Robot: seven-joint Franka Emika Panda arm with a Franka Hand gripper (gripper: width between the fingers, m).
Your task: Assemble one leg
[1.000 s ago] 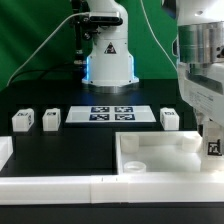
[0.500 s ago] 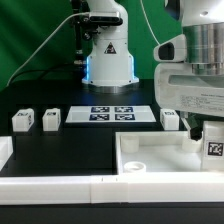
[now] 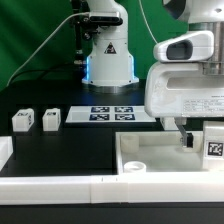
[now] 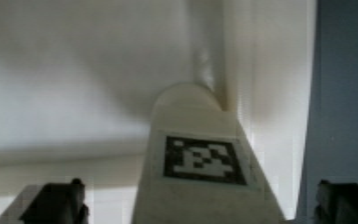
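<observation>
My pincer [image 3: 188, 140] hangs with its tips apart, empty, around the small white plastic tagged leg [image 4: 201, 140] standing by the large white tray-like part [image 3: 150, 160]. If I close off-centre, a fingertip could knock it over.

Green backdrop [image 3: 30, 30] behind black table [image 3: 80, 140]

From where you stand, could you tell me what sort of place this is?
Probably a robotics lab bench: a black table carries the marker board, tagged white legs, and a large white tray-like part beneath the robot's gripper.
</observation>
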